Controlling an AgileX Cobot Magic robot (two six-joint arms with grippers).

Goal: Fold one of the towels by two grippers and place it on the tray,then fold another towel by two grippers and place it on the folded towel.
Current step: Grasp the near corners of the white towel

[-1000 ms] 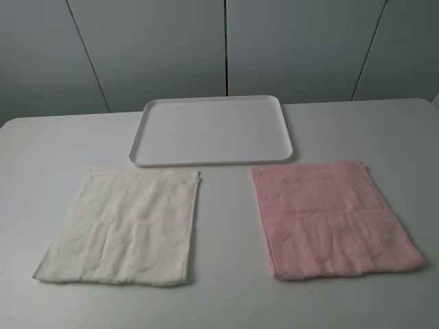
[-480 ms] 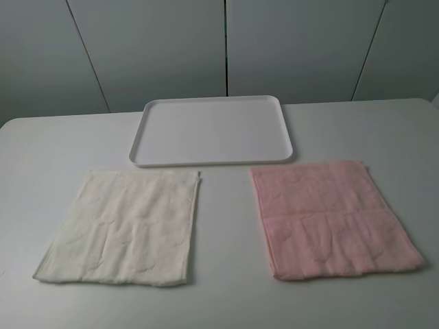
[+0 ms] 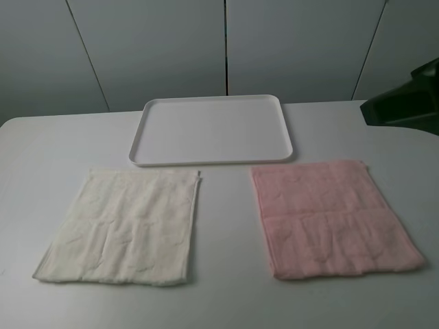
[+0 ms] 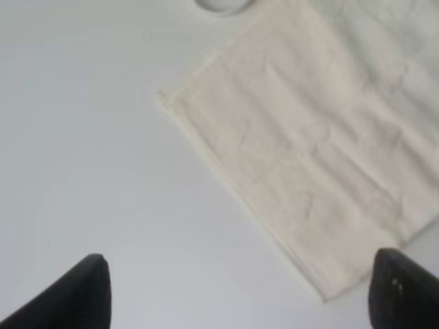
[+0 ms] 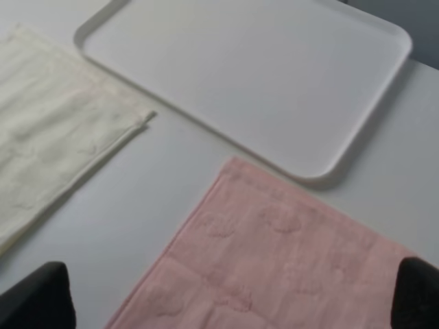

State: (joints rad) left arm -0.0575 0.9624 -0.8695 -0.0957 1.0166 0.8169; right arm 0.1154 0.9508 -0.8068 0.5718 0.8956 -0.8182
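Note:
A cream towel (image 3: 123, 226) lies flat at the front left of the table, and a pink towel (image 3: 333, 216) lies flat at the front right. A white tray (image 3: 212, 159) stands behind them, with nothing in it. My right arm (image 3: 405, 104) shows as a dark shape at the right edge, above the table behind the pink towel. In the right wrist view my right gripper (image 5: 226, 301) is open over the pink towel (image 5: 274, 267), with the tray (image 5: 103, 20) and the cream towel (image 5: 48, 130) beyond. My left gripper (image 4: 240, 301) is open above a corner of the cream towel (image 4: 322, 151).
The white table (image 3: 226, 301) has bare surface between the two towels and along its front edge. Grey wall panels (image 3: 226, 48) stand behind the table. A tray corner (image 4: 219, 5) shows at the edge of the left wrist view.
My right arm has come into the exterior view at the right edge. The towels and tray have not moved.

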